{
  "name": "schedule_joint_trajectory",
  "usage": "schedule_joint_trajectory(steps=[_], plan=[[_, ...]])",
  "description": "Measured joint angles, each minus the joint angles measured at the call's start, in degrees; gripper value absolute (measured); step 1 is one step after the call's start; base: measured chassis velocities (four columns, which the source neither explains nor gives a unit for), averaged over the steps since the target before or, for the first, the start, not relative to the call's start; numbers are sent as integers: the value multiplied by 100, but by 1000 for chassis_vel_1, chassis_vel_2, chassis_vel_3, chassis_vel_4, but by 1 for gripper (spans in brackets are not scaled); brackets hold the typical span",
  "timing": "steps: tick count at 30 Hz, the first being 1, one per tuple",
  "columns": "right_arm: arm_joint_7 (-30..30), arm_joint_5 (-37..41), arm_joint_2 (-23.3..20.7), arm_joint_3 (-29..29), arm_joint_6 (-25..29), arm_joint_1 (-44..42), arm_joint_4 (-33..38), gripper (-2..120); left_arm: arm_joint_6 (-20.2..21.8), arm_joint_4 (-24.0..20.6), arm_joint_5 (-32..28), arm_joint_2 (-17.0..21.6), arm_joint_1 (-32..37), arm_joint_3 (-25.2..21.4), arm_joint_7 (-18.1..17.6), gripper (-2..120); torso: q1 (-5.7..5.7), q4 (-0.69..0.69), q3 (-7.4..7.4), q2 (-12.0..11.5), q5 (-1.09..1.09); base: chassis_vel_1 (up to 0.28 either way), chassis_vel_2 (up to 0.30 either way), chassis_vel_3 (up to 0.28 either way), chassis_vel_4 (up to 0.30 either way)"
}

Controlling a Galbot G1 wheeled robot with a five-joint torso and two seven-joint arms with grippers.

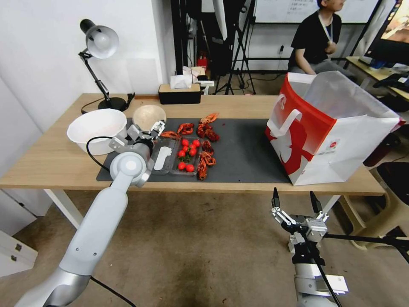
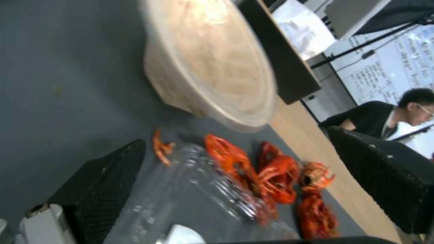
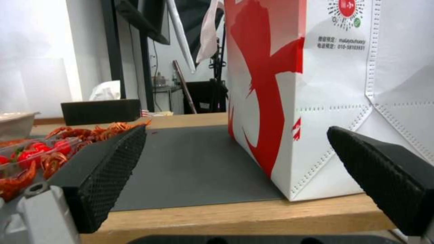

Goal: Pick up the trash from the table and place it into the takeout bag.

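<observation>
head view: left gripper (image 1: pixel 147 130), fingers apart, centre-left over the dark mat (image 1: pixel 243 149), beside the round beige bowl (image 1: pixel 148 116); glossy takeout bag (image 1: pixel 328 128) right; right gripper (image 1: pixel 295 200) spread, lower right.
left wrist view: ribbed clear tray (image 2: pixel 194 200), red crayfish shells (image 2: pixel 271 176).
right wrist view: knurled black pads (image 3: pixel 113 169) wide apart, stitched bag wall.

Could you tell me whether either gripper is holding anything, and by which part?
Nothing is held: left gripper is open near the beige bowl; right gripper open above the table's front edge.
</observation>
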Motion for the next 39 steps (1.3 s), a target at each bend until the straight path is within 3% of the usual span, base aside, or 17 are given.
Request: schedule_joint_trajectory(steps=[12, 15, 20, 27, 32, 36, 39], plan=[[0, -59, 23, -36, 13, -4, -45, 100, 17, 593, 14, -48, -445, -35, 134, 99, 0, -1, 0, 0, 0, 0, 0, 0, 0], [-28, -23, -23, -21, 13, -59, -11, 100, -18, 654, -42, -76, -478, -38, 126, 84, 1, -2, 0, 0, 0, 0, 0, 0, 0], [-207, 127, -166, 63, -66, -46, 54, 100, -34, 657, -51, -80, -451, -41, 130, 72, 0, -1, 0, 0, 0, 0, 0, 0, 0], [-614, 506, -611, 178, -494, -59, 261, 100, -60, 658, -54, -98, -483, -69, 136, 41, 0, -1, 0, 0, 1, 0, 0, 0, 0], [-623, 510, -623, 200, -507, -61, 264, 100, -63, 679, -27, -93, -498, -80, 91, 28, 1, -1, 0, 0, 0, 0, 0, 0, 0], [-609, 504, -560, 183, -506, -61, 246, 100, -52, 698, -30, -59, -492, -89, 75, 8, 0, -1, 0, 0, 0, 0, 0, 0, 0], [-602, 501, -541, 178, -506, -56, 242, 100, -53, 708, -33, -45, -492, -87, 87, 1, 0, -1, 0, 0, 0, 0, 0, 0, 0]])
